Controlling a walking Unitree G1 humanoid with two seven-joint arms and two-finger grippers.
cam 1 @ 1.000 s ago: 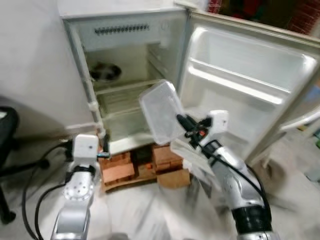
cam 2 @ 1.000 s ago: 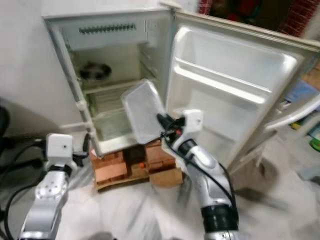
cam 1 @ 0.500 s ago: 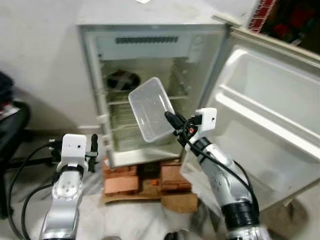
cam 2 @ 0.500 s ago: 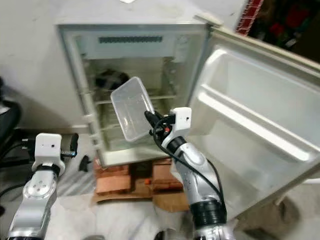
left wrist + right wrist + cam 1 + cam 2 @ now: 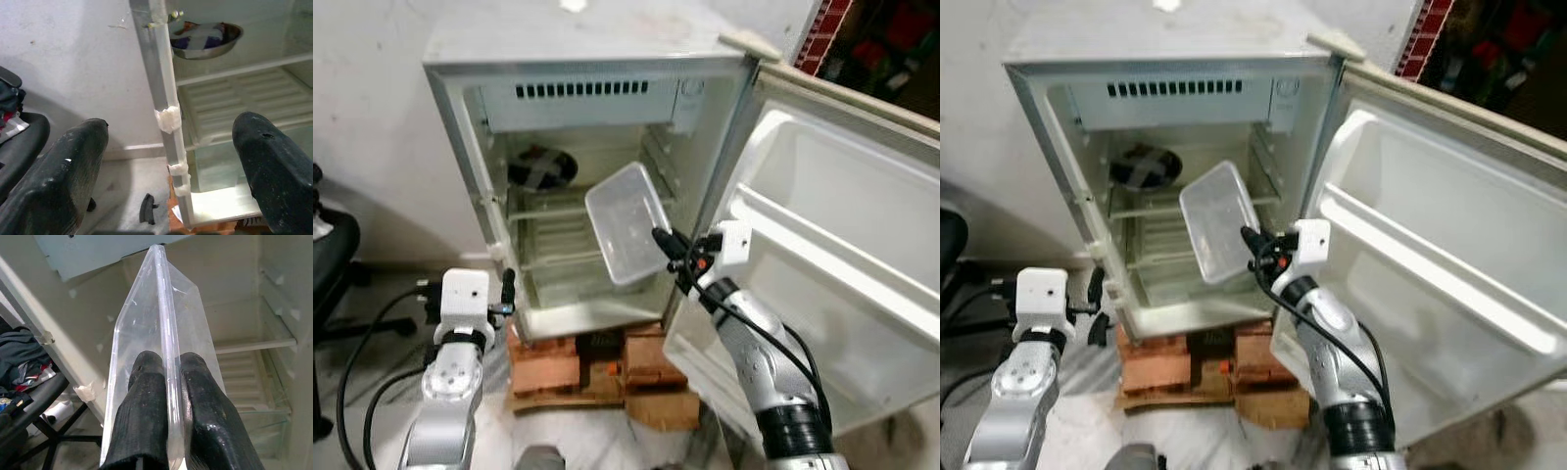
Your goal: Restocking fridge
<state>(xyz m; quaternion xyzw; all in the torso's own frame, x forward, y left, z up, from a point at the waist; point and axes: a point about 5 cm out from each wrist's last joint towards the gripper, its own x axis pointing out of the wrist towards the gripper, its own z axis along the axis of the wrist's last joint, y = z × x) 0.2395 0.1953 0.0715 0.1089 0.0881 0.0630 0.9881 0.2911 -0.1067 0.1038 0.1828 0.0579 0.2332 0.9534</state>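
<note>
**Clear tub poised at the fridge mouth**

The right gripper (image 5: 664, 244) is clamped on the rim of an empty, clear rectangular plastic container (image 5: 626, 221), its two black fingers (image 5: 146, 401) pinching the wall from either side. The container is held tilted, open side facing up and left, in front of the open white fridge (image 5: 578, 83), at about the level of the middle wire shelf (image 5: 553, 210) and towards the cabinet's right side.

The step in hand looks like carrying the container in for placement. The next move likely calls for levelling the tub, pushing it further over a shelf, lowering it until the base rests flat, and only then letting go; the tilt needs correcting first, or it may catch on a shelf edge.

The left gripper (image 5: 171, 161) hangs low, near the fridge's left front edge, with its fingers spread wide and nothing between them. In the left wrist view a round steel bowl (image 5: 205, 39) sits at the far left of the upper shelf. The fridge door (image 5: 842, 225) stands swung out to the right, its racks bare. The fridge rests on reddish bricks (image 5: 592, 357).

The bowl's contents are hard to make out, and the lower compartment behind the glass is dim. A dark chair (image 5: 331, 255) is cut off at the left.
</note>
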